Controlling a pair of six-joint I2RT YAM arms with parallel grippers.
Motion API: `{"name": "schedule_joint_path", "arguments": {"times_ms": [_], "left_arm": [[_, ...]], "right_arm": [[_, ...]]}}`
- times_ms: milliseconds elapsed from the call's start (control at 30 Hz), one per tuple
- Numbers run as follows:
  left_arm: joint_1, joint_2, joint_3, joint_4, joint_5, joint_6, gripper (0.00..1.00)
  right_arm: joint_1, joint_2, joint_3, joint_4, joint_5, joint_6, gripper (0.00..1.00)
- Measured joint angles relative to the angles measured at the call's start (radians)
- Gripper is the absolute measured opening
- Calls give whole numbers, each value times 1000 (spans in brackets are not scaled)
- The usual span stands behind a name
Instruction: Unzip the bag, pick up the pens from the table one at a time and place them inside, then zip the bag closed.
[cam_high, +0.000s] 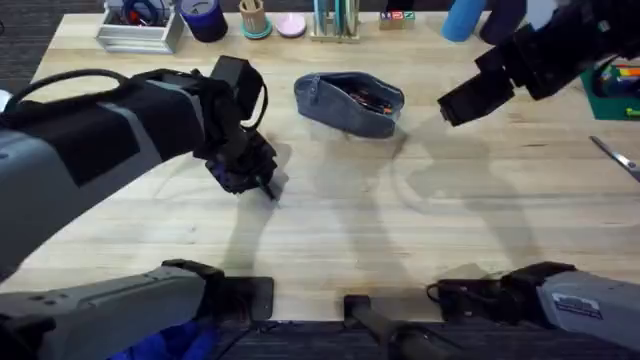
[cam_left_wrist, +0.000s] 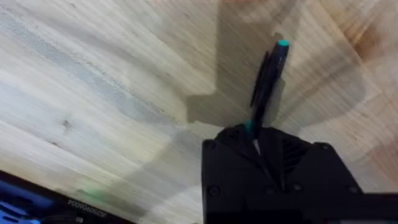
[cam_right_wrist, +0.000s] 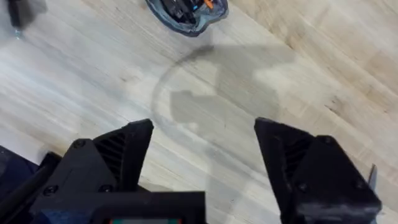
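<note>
Several pens lie inside the unzipped bag (cam_high: 349, 103); left hand (cam_left_wrist: 256, 134) grips a pen (cam_left_wrist: 268, 79), right hand (cam_right_wrist: 204, 155) wide.

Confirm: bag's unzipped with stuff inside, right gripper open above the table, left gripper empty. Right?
Not quite. The left gripper isn't empty: the left wrist view shows it shut on a dark pen with a teal tip, held over the table. The rest holds: the bag is open with items inside in the overhead view, and the right gripper is open above the table.
</note>
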Motion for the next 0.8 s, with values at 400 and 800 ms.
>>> {"name": "schedule_joint_path", "arguments": {"times_ms": [400, 800], "left_arm": [[0, -93, 15, -61, 0, 91, 40], [0, -112, 139, -163, 0, 260, 40]], "right_arm": [[0, 0, 0, -8, 0, 0, 995], [0, 0, 0, -8, 0, 0, 996]]}}
